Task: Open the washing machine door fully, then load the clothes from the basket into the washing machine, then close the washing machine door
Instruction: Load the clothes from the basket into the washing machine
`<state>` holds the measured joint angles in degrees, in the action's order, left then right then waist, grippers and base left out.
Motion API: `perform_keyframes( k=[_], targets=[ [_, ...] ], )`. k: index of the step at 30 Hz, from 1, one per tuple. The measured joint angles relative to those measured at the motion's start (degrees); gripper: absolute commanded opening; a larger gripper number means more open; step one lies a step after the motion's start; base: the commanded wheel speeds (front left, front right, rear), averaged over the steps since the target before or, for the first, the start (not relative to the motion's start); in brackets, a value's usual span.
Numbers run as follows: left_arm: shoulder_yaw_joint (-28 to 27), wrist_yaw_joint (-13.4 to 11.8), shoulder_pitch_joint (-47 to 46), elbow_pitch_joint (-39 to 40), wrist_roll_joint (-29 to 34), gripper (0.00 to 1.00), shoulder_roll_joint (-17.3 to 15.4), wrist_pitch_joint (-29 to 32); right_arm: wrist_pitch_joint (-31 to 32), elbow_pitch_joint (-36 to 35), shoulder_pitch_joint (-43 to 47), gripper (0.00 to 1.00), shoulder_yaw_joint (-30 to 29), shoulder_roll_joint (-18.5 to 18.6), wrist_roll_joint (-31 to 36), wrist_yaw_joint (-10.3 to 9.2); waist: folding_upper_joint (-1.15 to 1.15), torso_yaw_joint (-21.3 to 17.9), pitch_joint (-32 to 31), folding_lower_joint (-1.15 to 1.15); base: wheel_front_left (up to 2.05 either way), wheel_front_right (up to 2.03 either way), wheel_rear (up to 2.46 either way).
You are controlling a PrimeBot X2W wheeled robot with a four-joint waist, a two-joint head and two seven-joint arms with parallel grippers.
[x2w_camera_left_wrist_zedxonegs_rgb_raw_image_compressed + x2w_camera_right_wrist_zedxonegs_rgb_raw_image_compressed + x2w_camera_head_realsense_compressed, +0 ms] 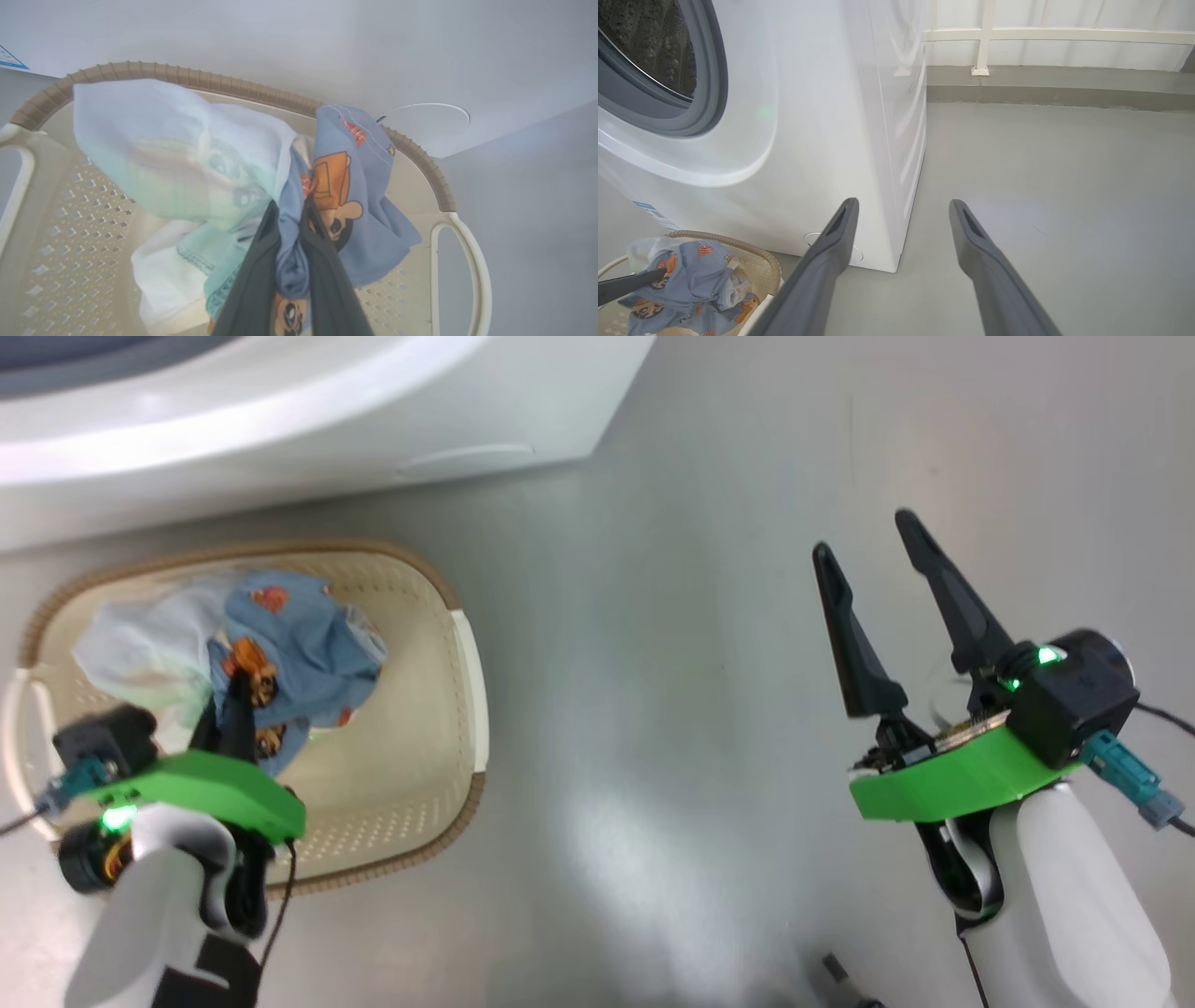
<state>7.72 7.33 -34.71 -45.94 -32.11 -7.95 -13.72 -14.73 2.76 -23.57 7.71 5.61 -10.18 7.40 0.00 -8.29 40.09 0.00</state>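
**Left gripper [238, 695] clamped on blue garment in basket [467, 709]; right gripper [864, 534] wide open**

Head view: the basket sat near left on the floor [700, 709], just in front of the washing machine [280, 429]. Left gripper was over it, jaws clenched on the light blue printed piece of the clothes [308, 644]. Rest of the pile lay inside the basket, beyond the fingertips. Right gripper hung at right over bare floor, well apart from the basket, jaws spread w/ nothing btwn them.

Left wrist view: blue fabric was squeezed btwn both fingers [327, 280], a fold running down the gap. A pale white/mint garment [187, 154] lay to their left.

Right wrist view: parted fingers [822, 266] pointed at floor beside the machine's right corner. Grey gasket [705, 93] at far left. Basket w/ clothes near left, a left gripper finger touching the blue cloth.
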Motion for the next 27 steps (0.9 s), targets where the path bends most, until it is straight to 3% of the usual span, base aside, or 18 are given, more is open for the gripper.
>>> perform_keyframes(
  k=[15,27],
  targets=[
    [-2.4,-3.1,15.6,14.1,3.2,0.0,3.4,-0.5,0.0,2.2,8.9,1.0,-1.9,1.1,-0.5,0.0,0.0,2.0,-13.8,0.0,0.0,0.0,0.0],
    [-3.0,-4.1,27.2,21.9,5.3,0.0,5.0,-0.5,0.0,3.4,15.0,1.0,-2.6,1.7,-1.0,0.0,0.0,3.8,-24.7,0.0,0.0,0.0,0.0]
  ],
)
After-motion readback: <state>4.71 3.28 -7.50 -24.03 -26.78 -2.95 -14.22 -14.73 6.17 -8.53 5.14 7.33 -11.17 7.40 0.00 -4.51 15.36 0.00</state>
